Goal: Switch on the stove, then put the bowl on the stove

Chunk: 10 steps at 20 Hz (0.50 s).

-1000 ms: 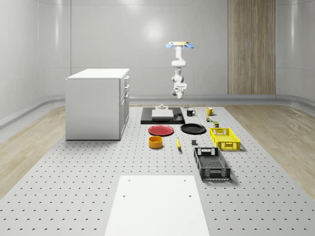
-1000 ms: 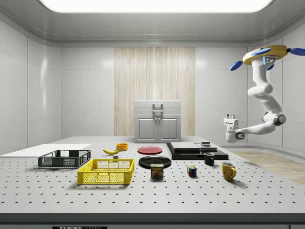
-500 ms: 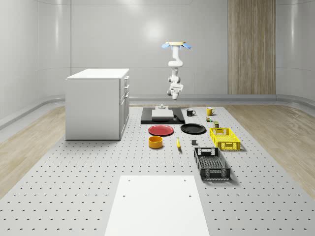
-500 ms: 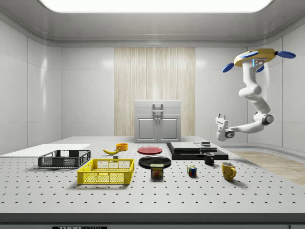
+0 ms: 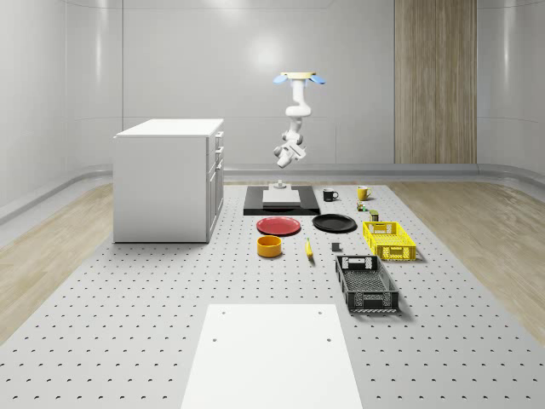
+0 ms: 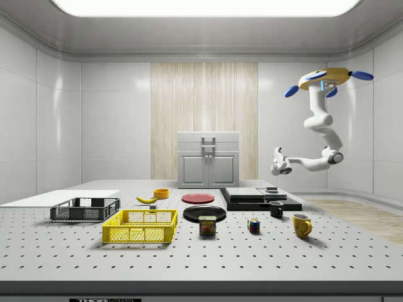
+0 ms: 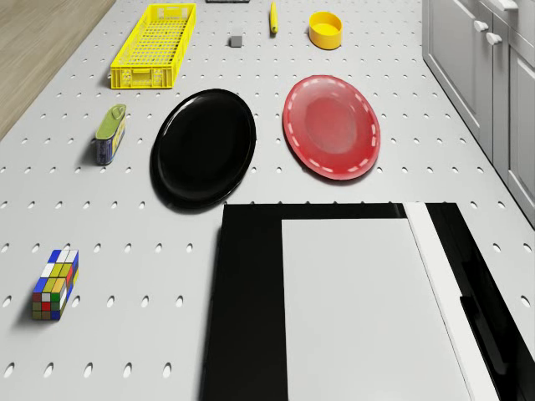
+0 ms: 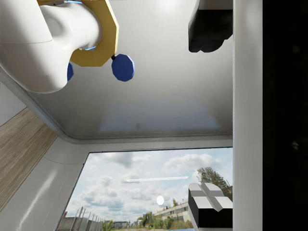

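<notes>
The stove (image 5: 281,200) is a black slab with a grey plate, at the table's far end; it also lies in the side view (image 6: 259,198) and the drone view (image 7: 368,309). A small knob block (image 5: 278,184) stands at its far edge. The yellow bowl (image 5: 270,246) sits on the table nearer the camera, past the red plate (image 7: 332,125) in the drone view (image 7: 325,30). The drone (image 5: 298,77) hovers high behind the stove (image 6: 324,78). My gripper (image 5: 282,158) hangs above the stove's far edge (image 6: 277,165), tilted, open and empty, its fingertips (image 8: 209,29) wide apart.
A white cabinet (image 5: 169,179) stands at the whole-scene view's left of the stove. A black plate (image 5: 334,223), a yellow basket (image 5: 388,239), a black basket (image 5: 366,284), a banana (image 5: 308,248), two mugs (image 5: 329,194), a can (image 7: 109,134) and a Rubik's cube (image 7: 55,284) lie right of it.
The drone and arm have shifted toward the whole-scene view's left, from beyond the stove's right corner to above its far edge. The gripper has tilted. The bowl has not moved.
</notes>
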{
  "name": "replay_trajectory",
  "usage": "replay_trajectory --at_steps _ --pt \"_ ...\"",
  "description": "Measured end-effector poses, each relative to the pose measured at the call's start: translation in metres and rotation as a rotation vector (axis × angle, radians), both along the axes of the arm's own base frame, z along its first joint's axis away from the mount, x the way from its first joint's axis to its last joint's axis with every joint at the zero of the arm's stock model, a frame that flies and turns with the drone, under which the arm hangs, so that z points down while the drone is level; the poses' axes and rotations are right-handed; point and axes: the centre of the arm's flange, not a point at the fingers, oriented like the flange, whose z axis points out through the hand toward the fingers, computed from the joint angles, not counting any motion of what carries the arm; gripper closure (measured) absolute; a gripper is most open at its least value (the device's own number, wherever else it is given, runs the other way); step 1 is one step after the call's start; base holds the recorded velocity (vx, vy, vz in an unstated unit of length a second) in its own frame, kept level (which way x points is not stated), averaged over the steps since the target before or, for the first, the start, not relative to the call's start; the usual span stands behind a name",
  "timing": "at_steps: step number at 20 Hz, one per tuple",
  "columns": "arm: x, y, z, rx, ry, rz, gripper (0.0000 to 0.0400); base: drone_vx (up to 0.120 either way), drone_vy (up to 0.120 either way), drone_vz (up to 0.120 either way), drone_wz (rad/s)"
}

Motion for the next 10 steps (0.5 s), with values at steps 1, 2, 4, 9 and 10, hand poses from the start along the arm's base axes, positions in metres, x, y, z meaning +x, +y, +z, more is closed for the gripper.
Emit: replay_trajectory --at_steps 1,2,4,9,10 --pt "0.000 0.008 -0.012 -0.144 0.000 -0.005 0.0000 0.120 -0.120 0.000 0.000" --pt "0.001 0.014 -0.026 -0.300 0.000 -0.010 0.0000 0.120 -0.120 0.000 0.000" --pt "0.002 0.019 -0.060 -0.639 0.000 -0.022 0.0000 0.120 -0.120 0.000 0.000" --pt "0.004 -0.010 -0.130 -1.428 0.000 -0.052 0.0000 0.080 -0.120 0.000 0.000" --pt "0.005 -0.019 -0.138 -1.547 0.001 -0.056 0.0000 0.000 -0.120 0.000 0.000"
